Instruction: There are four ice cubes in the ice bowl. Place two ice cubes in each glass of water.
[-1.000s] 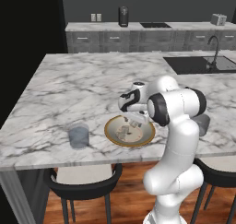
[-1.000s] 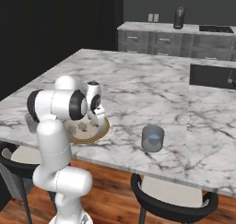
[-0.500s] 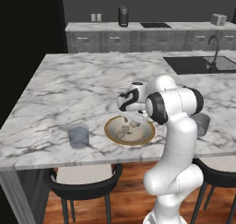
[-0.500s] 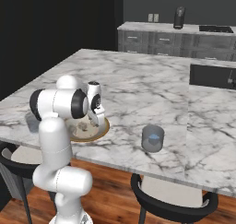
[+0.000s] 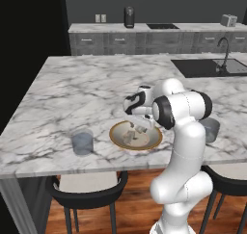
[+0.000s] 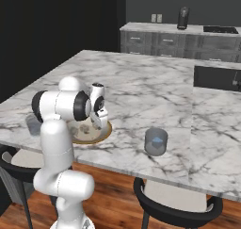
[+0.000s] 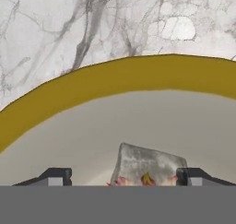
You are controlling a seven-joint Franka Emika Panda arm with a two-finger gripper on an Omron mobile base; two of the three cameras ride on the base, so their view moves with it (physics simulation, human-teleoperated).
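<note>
The ice bowl (image 5: 117, 139), a shallow dish with a golden-brown rim, sits near the island's front edge, and pale ice cubes (image 5: 129, 136) lie in it. My gripper (image 5: 141, 126) reaches down into the bowl. In the hand view the gripper (image 7: 123, 178) is open, its right fingertip overlapping the right edge of one grey ice cube (image 7: 147, 165) on the bowl's floor, with the rim (image 7: 115, 78) arching above. A gap shows left of the cube. One glass of water (image 5: 82, 141) stands left of the bowl; the other glass (image 5: 211, 129) stands right, partly behind my arm.
In the right base view the bowl (image 6: 101, 134) is half hidden by my arm, with one glass (image 6: 156, 141) to its right and the other (image 6: 32, 124) behind the arm. Stools (image 5: 87, 192) stand under the counter edge. A sink (image 5: 210, 67) lies far right.
Hardly anything differs; the hand stays low in the bowl and the bowl has tipped slightly; both glasses have not moved.
</note>
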